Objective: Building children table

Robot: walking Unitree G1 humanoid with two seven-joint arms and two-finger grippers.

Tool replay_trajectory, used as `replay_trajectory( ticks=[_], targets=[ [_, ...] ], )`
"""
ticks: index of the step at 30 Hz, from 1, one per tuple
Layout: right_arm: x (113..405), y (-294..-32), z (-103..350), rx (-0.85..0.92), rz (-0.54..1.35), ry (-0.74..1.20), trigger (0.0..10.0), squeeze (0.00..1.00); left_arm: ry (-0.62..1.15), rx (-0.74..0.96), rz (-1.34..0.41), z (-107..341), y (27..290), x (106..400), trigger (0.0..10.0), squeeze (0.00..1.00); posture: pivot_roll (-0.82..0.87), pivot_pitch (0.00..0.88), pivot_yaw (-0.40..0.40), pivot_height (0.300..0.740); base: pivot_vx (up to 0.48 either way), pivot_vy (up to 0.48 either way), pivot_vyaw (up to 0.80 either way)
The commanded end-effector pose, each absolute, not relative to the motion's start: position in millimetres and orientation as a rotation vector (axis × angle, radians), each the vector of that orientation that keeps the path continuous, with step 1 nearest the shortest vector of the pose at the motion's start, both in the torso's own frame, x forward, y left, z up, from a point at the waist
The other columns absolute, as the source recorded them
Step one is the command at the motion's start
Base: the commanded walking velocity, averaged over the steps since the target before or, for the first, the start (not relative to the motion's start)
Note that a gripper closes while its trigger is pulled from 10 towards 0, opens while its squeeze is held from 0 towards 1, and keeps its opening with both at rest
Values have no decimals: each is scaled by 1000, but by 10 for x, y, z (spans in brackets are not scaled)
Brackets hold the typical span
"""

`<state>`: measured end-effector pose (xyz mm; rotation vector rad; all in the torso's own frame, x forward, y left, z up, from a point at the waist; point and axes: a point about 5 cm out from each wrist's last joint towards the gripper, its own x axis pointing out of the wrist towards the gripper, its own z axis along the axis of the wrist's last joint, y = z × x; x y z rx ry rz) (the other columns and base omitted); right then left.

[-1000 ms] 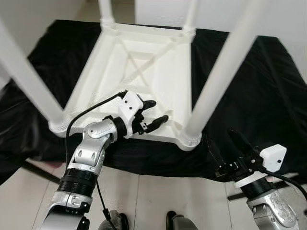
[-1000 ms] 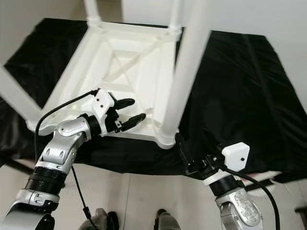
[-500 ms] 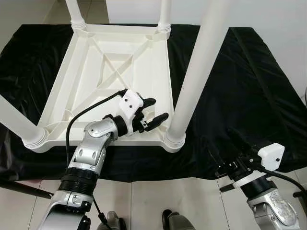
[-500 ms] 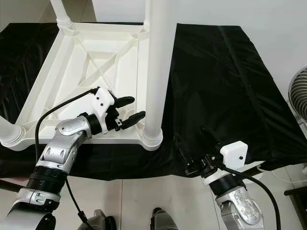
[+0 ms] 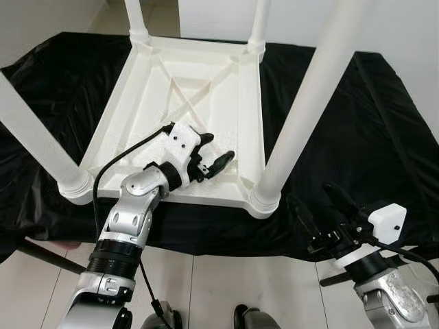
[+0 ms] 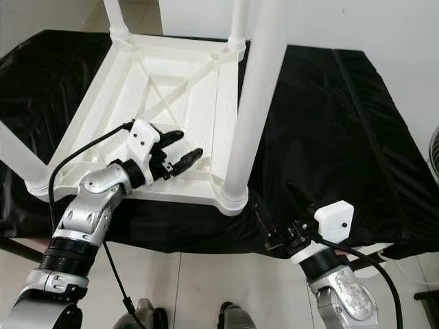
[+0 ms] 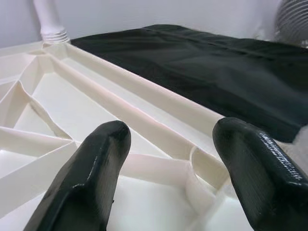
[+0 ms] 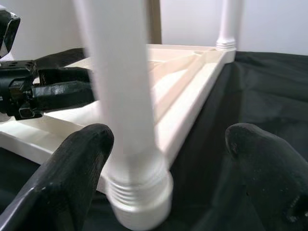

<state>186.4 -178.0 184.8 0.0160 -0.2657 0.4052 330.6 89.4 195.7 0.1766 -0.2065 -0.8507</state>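
A white plastic children's table lies upside down on a black cloth, its legs pointing up. The near right leg rises from its corner socket; the near left leg stands at the other front corner. My left gripper is open, hovering just over the ribbed underside near the front rim, its fingertips apart above the ribs. My right gripper is open, low at the cloth's front edge, to the right of the near right leg and apart from it.
The black cloth covers the surface under the table and hangs over the front edge. Tiled floor lies below. Two far legs stand at the back corners. Bare cloth stretches to the right of the table.
The camera has shifted, so the whole scene sits differently. My left gripper has moved slightly toward the underside's middle. The right gripper stays in about the same place.
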Motion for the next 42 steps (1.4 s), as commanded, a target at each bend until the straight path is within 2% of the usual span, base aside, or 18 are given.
replay_trajectory(
  ticks=[1,8,29,42],
  targets=[
    [1846,-1765,1860,5,420,-262,10000,0,-179,177,-847,1902,907,3296,10000,0,-35,182,0,740,0,337,0],
    [1847,-1757,1851,5,423,-260,10000,0,-181,181,-846,1893,903,3280,10000,0,-33,183,1,740,0,324,0],
    [1881,-1737,1846,7,431,-269,10000,0,-223,264,-889,1900,842,3215,10000,0,-24,173,7,740,0,0,0],
    [1891,-1723,1837,8,435,-270,10000,0,-227,271,-891,1903,840,3203,10000,0,-17,173,9,740,0,-392,0]
  ],
)
